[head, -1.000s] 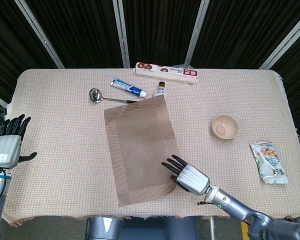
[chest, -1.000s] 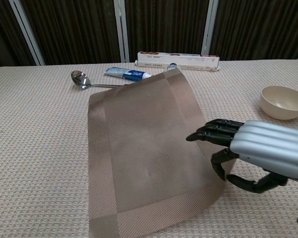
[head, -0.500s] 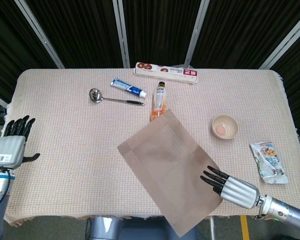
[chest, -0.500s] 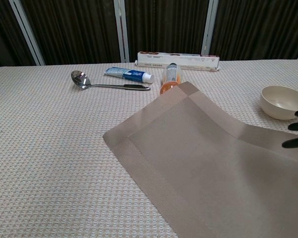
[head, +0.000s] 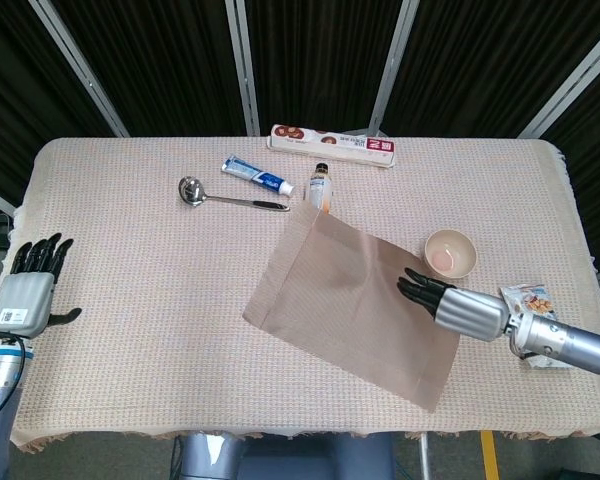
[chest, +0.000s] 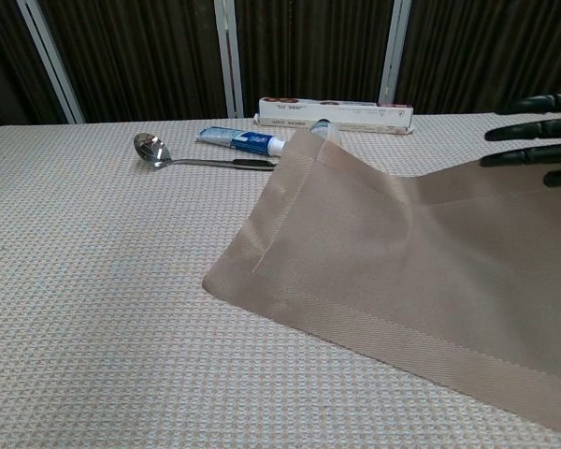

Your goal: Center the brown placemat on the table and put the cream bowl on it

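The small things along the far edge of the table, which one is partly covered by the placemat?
The small orange-liquid bottle: the brown placemat overlaps its lower end. The toothpaste tube, spoon and long box lie uncovered.

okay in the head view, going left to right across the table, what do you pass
Left hand → spoon → toothpaste tube → small bottle → brown placemat → cream bowl → snack packet. The long box at the back and the right hand overlap others, so they are left out.

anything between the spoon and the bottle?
Yes, in the head view: the toothpaste tube lies just behind the line from the spoon to the bottle; the spoon's handle points toward the bottle.
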{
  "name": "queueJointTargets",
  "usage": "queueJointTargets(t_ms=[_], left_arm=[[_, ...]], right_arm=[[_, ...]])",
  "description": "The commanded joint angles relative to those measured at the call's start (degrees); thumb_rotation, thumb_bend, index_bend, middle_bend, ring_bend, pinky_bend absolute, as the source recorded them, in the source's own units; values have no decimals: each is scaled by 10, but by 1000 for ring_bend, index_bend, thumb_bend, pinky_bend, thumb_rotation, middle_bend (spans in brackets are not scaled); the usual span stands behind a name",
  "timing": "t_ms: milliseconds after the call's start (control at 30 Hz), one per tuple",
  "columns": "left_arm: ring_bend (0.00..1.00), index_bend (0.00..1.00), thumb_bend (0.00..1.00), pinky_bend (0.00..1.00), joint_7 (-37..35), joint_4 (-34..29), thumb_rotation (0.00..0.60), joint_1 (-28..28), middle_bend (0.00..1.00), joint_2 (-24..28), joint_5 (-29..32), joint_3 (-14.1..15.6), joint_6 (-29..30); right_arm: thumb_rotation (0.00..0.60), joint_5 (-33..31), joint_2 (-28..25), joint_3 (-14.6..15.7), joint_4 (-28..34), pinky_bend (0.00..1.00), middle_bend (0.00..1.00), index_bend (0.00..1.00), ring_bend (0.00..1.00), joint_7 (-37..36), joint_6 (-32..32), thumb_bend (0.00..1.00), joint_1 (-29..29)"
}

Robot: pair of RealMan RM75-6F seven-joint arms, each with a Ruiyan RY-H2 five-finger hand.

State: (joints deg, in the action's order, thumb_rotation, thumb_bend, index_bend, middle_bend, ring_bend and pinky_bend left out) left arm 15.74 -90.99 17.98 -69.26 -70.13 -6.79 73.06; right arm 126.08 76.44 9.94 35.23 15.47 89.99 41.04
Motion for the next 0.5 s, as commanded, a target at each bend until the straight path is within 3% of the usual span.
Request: queueJointTargets(t_ms=[33,133,167,200,400,500], left_arm=[[0,0,0,0,0,2,600,-1,0,0,1,0,-1],[0,0,0,0,-1,1,600,-2,0,1,0,1,1],[0,0,0,0,-1,1,600,-2,0,1,-1,1,1],[0,0,0,0,-2,0,600,-3,0,2,-2,1,2],[0,0,0,0,-8,3,600,-3,0,4,-8,3,1],[0,0,0,0,-14,4,600,-2,0,4,-12,4,-3]], right_arm=[[600,-5,21,-10,-28,13,69,678,0,3,-8,386,21],[600,-19,33,-18,-50,0,10,199,0,9,-19,187,26],[600,-28,36,-23,-56,0,0,70,0,11,-23,87,25],[600,-40,39,-31,-61,0,0,4,0,15,-27,21,21],[600,-124,42,-77,-51,0,0,0,0,-18,-7,0,-18],[600,-190,37,-110,-16,0,0,0,0,-60,-3,0,-56]])
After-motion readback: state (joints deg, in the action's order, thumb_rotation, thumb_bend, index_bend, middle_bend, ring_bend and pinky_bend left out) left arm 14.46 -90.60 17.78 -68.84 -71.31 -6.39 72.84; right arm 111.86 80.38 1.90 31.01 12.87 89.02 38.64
